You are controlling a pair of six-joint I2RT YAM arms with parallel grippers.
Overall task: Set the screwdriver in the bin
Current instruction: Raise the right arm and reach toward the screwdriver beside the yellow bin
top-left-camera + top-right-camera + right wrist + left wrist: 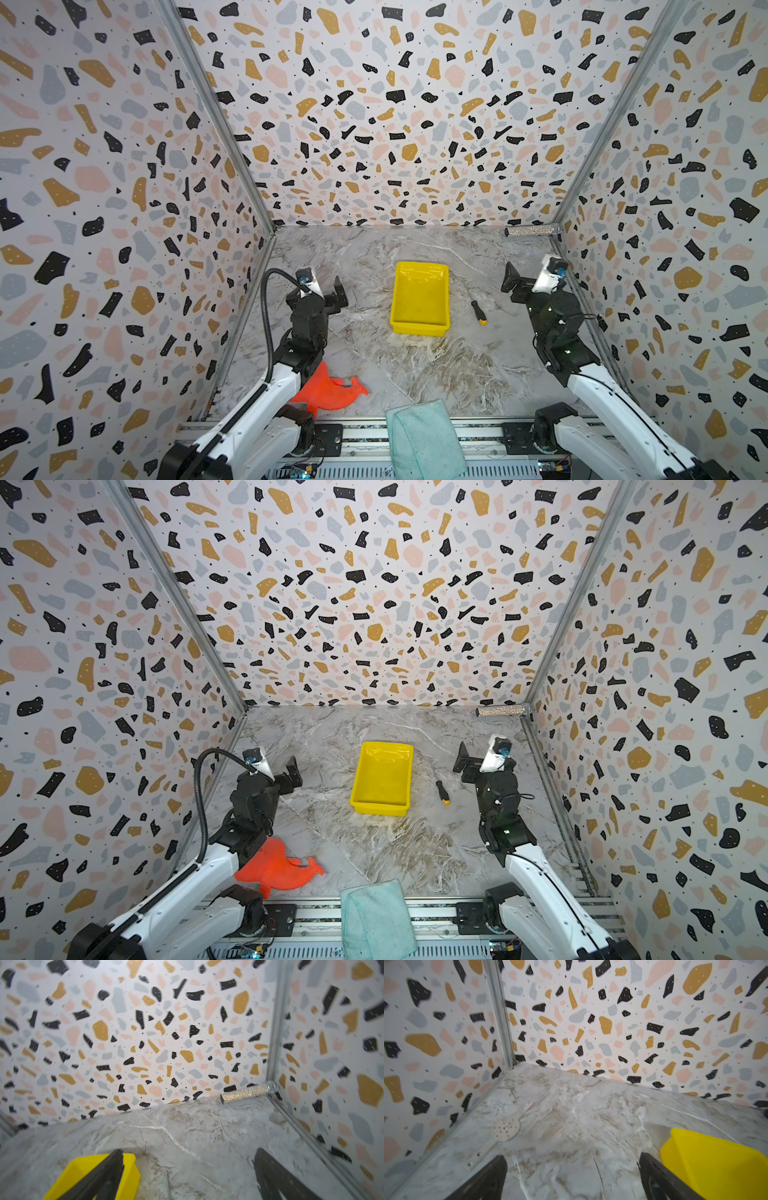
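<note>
Top views show the screwdriver (475,303) lying on the tabletop (374,365) just beside the bin (419,329), on its right, not touching; wrist views show left claw (572,1156) and right claw (189,1150) spread apart, empty

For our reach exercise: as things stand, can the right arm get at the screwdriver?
Probably yes. The screwdriver lies flat on the bare table between the bin and the right gripper, touching neither. Nothing stands between gripper and screwdriver, and the jaws are open and empty.
</note>
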